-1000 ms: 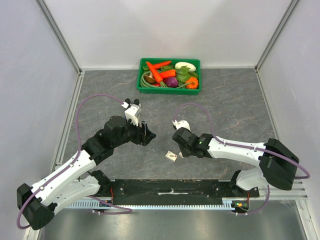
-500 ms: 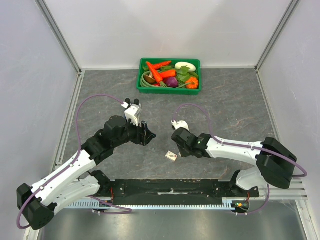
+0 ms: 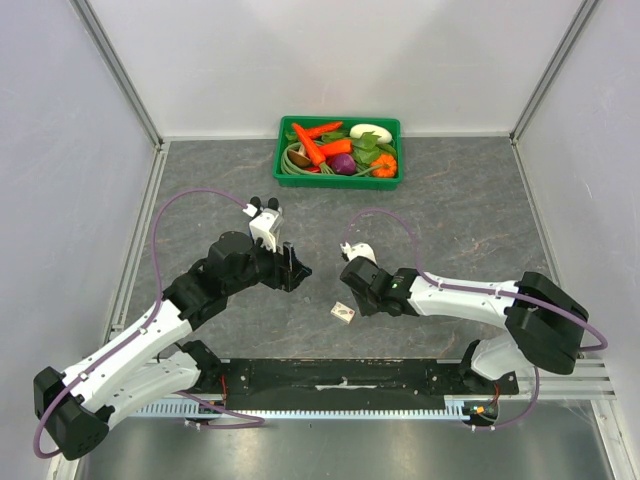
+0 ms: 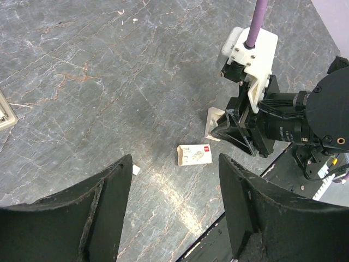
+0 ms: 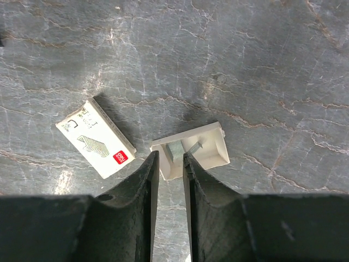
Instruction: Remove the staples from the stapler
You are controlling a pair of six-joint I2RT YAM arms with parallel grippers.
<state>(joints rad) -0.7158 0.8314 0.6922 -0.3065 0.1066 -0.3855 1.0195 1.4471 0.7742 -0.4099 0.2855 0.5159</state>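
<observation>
The stapler does not show clearly in any view. At the left edge of the left wrist view there is a cream-white corner (image 4: 4,113) that I cannot identify. My right gripper (image 5: 170,156) (image 3: 357,292) hangs over the near rim of a small white paper tray (image 5: 210,148) (image 4: 214,123). Its jaws stand a narrow gap apart with nothing between them. A short strip of grey staples (image 5: 176,150) lies in the tray just beyond the tips. A white staple box (image 5: 96,137) (image 3: 344,313) (image 4: 194,154) lies beside it. My left gripper (image 4: 175,159) (image 3: 292,268) hovers wide open and empty.
A green basket (image 3: 390,121) of toy vegetables stands at the back centre. A black rail (image 3: 340,378) runs along the near edge between the arm bases. A tiny white scrap (image 4: 136,170) lies near my left finger. Grey walls close in both sides.
The right gripper's jaws have parted slightly and the right wrist has edged a little to the left. The left arm has not moved.
</observation>
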